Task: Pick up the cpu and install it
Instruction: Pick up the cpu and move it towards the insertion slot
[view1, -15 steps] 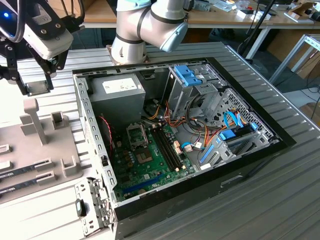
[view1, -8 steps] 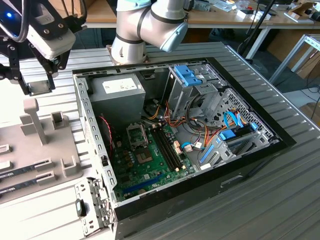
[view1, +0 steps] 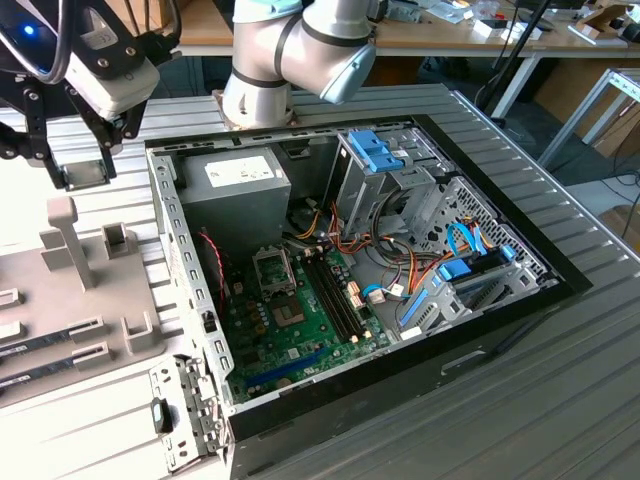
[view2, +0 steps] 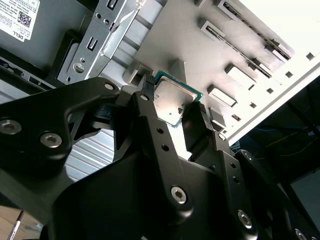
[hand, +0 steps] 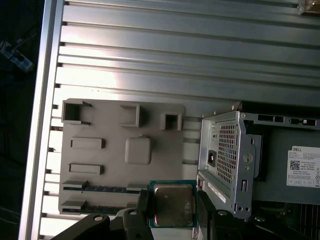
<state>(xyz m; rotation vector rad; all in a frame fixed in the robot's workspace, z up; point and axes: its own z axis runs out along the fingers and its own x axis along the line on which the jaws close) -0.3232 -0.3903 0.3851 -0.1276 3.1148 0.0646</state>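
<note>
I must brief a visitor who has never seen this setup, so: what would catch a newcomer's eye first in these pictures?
First, the cpu, a silvery square with a green edge, clamped in the black end effector in both wrist views. Next, in the exterior view, the open computer case lies in the middle with its green motherboard exposed. A grey holder plate sits at the exterior view's left.

1 cpu (hand: 172, 204), 1 gripper (view2: 171, 100), perhaps 2 memory sticks (view1: 60, 336)
</note>
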